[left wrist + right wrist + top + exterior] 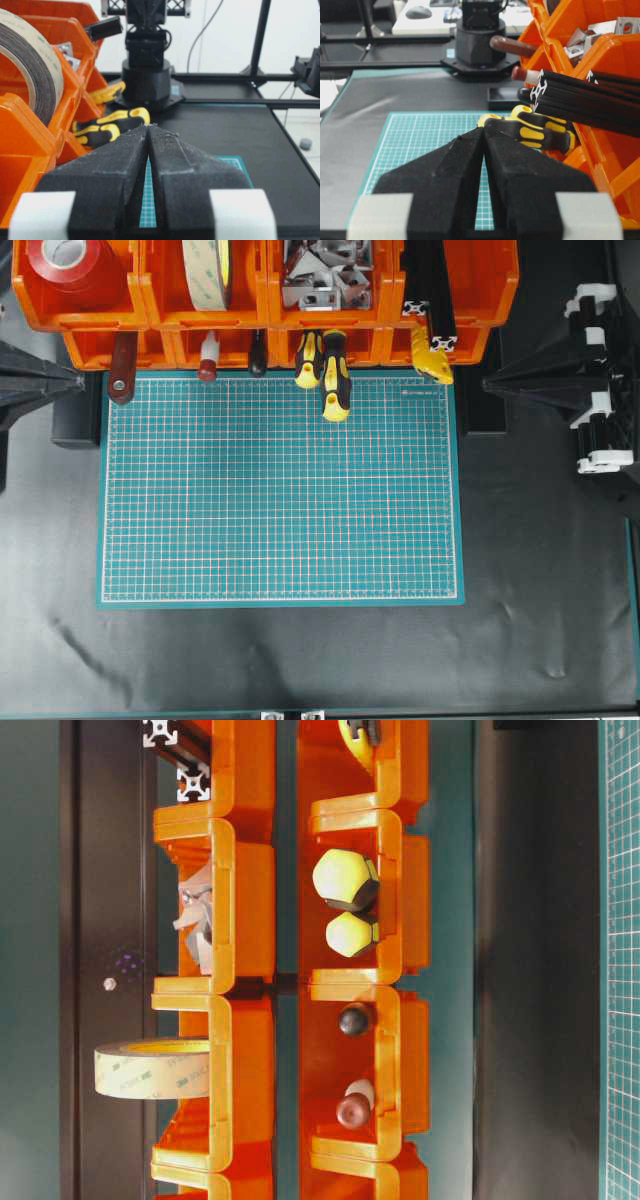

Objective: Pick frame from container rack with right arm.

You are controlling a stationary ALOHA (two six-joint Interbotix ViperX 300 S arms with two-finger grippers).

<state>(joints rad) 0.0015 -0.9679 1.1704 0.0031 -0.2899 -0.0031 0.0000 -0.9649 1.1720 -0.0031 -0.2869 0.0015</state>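
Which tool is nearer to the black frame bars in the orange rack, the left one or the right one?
The right. The right tool sits just beside the frame in the rack's right-end bin. The left tool is across the green mat, at the opposite end.

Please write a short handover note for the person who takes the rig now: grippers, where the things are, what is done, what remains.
Left gripper: shut, empty, at the left of the mat.
Right gripper: shut, empty, at the mat's right.
Frames: two black bars in the rack's upper right bin, cut ends sticking out.
Done: nothing.
Left: open the right gripper, reach the bin, grasp one frame, lift it out.
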